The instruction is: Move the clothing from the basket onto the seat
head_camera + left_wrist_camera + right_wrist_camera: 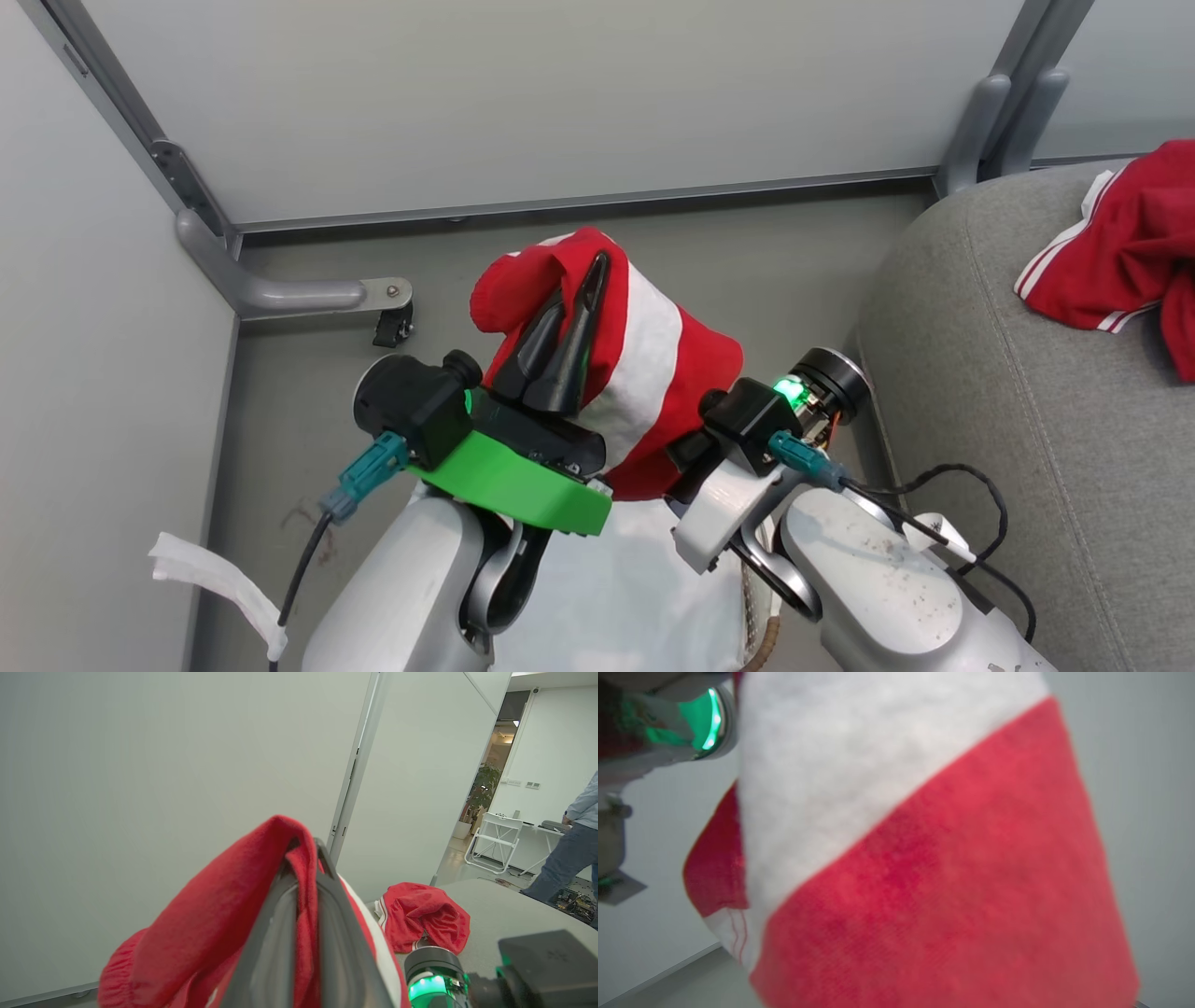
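Where the hold is made: left gripper (579, 280), fingers pressed together on a fold of red cloth.
Held garment (653, 373): lifted over the basket (764, 644), draped down from the pinch.
Right gripper (709, 439): fingers are hidden behind the cloth; spread or closed cannot be told.
Seat (980, 392): right of the held garment, nearer the right arm.
Count: two garments, one held and a second garment (1120, 243) laid on the seat; one basket; one seat.

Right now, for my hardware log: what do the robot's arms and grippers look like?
Left gripper: two long, black, tapering fingers on a black housing with a bright green collar. Both forearms are pale grey; the right forearm is dark-specked. Each wrist carries a teal connector with a black cable; a green light glows on the right wrist.
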